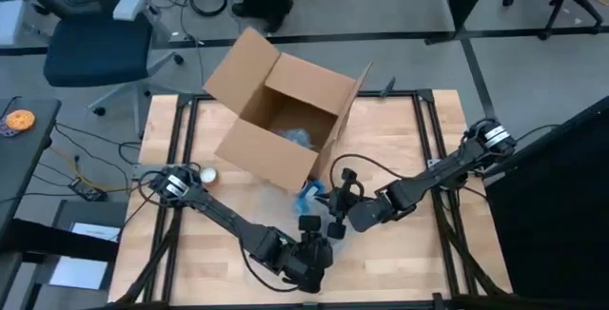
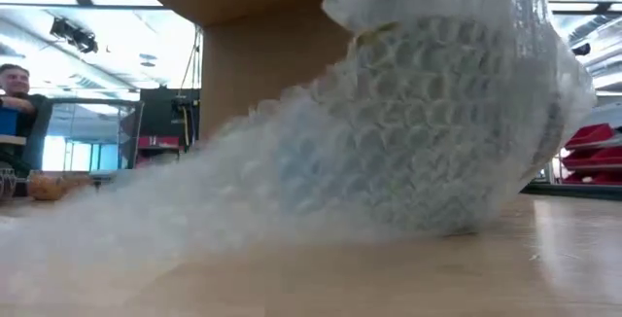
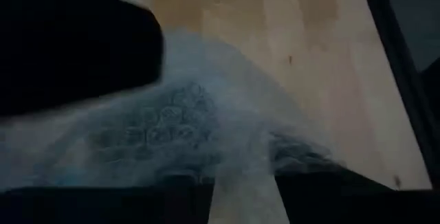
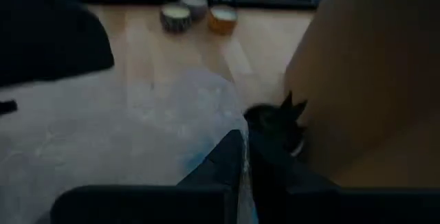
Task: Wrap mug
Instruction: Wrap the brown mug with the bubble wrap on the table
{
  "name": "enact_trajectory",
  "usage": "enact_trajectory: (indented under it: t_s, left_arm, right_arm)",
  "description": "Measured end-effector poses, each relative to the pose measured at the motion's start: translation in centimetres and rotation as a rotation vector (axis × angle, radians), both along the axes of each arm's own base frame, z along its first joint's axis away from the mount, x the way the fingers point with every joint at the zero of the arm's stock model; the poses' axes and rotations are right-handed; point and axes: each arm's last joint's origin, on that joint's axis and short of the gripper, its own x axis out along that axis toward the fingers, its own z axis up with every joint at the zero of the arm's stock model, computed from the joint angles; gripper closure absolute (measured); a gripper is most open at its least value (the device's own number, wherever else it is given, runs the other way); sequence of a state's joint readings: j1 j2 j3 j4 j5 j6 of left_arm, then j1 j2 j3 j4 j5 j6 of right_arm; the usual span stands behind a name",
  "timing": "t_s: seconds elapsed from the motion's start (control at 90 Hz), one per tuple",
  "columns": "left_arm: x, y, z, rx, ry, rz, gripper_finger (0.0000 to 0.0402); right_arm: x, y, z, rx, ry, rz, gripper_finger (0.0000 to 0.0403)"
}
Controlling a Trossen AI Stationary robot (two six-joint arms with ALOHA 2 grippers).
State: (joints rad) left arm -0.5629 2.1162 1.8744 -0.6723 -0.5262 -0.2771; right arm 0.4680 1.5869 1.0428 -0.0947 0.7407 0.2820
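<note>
The wrapping step is going on, judging from how things lie: the clear bubble-wrap sheet (image 2: 292,191) is already lying over a rounded shape that is probably the mug, but the mug itself is not showing clearly in any view. In the low view the sheet is rising into a tall hump and then sloping down flat onto the light wooden table (image 2: 544,259). Its bubbles are plainly visible, and the bulge under it is only a grey-blue shadow.

The right gripper (image 1: 335,199) is standing just beside the bundle, and in its own wrist view its two dark fingers (image 4: 227,159) are pinching together on an edge of the sheet. The left gripper (image 1: 309,229) is hovering very near the right one, over the same wrap; whether its fingers are apart or together, I cannot tell. Something blue (image 1: 311,189) is peeking out just beyond the right gripper, between it and the open brown cardboard box (image 1: 285,120).

The next move probably calls for pulling the held edge over and around the hump while the other arm is keeping the bundle from sliding. The loose flat part of the sheet must be folded in tightly.
</note>
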Motion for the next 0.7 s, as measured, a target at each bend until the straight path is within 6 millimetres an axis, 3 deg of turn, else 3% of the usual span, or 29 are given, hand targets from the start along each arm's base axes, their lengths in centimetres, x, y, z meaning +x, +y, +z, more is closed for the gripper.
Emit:
enact_trajectory:
  t_s: [0.333, 0.7]
  left_arm:
    - [-1.0, -0.9, 0.0, 0.012, 0.042, -0.019, 0.0281]
    - [-4.7, -2.6, 4.7, 0.046, 0.153, -0.034, 0.0281]
  right_arm:
    - [0.4, -0.3, -0.7, 0.034, 0.032, 0.015, 0.0403]
    - [0.4, -0.2, -0.7, 0.055, 0.044, 0.046, 0.0403]
